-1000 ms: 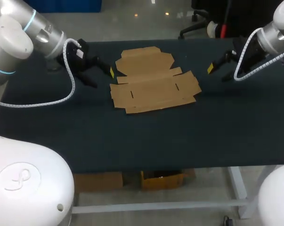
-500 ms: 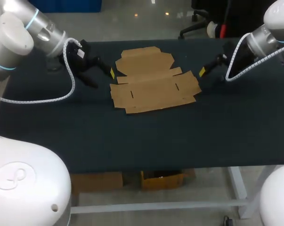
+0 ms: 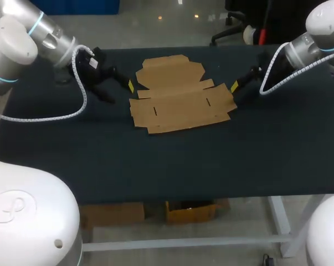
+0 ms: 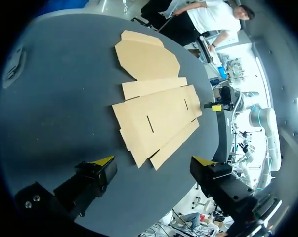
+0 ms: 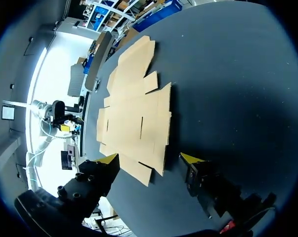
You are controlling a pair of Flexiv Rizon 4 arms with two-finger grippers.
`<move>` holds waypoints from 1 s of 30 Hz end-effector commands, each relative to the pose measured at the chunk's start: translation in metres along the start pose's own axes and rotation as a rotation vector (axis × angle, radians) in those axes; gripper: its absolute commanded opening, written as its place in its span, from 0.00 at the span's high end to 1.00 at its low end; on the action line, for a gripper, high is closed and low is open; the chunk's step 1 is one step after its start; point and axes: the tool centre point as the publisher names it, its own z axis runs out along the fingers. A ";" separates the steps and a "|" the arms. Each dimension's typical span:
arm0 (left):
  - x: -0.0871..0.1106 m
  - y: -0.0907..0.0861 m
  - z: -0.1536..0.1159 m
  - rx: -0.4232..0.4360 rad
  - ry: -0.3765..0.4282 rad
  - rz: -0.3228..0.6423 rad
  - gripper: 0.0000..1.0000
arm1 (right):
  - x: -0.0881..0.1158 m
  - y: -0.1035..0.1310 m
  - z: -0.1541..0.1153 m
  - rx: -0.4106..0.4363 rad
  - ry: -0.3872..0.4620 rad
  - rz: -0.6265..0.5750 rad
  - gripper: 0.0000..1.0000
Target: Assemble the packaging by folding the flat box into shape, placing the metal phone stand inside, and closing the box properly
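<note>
A flat brown cardboard box blank (image 3: 178, 94) lies unfolded on the dark table, its flaps spread out. My left gripper (image 3: 121, 92) stands open just off the blank's left edge. In the left wrist view a corner of the blank (image 4: 153, 103) lies low between the wide-apart yellow tips of that gripper (image 4: 153, 162). My right gripper (image 3: 235, 88) is at the blank's right edge. In the right wrist view its gripper (image 5: 149, 159) is open, with the near edge of the blank (image 5: 134, 113) between the tips, untouched. The metal phone stand shows at the left edge of the left wrist view.
The dark table (image 3: 266, 144) runs wide in front of the blank and to its right. The metal phone stand also lies on it. Each wrist view shows the other arm's gripper across the blank: the right one (image 4: 215, 106) and the left one (image 5: 64, 126).
My right gripper has moved left, from well off the blank to its right edge. The left arm has barely shifted. The blank has not moved.
</note>
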 end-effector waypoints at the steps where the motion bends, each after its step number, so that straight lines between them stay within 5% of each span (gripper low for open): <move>1: -0.002 -0.004 0.000 -0.014 -0.003 -0.004 0.00 | -0.008 0.011 0.010 0.026 0.027 0.000 0.29; 20: -0.008 -0.002 -0.009 0.214 -0.112 -0.039 0.00 | -0.008 0.018 0.028 0.044 0.049 0.003 0.46; 30: -0.010 0.002 -0.013 0.233 -0.096 -0.015 0.00 | -0.004 0.016 0.040 0.053 0.070 0.026 0.51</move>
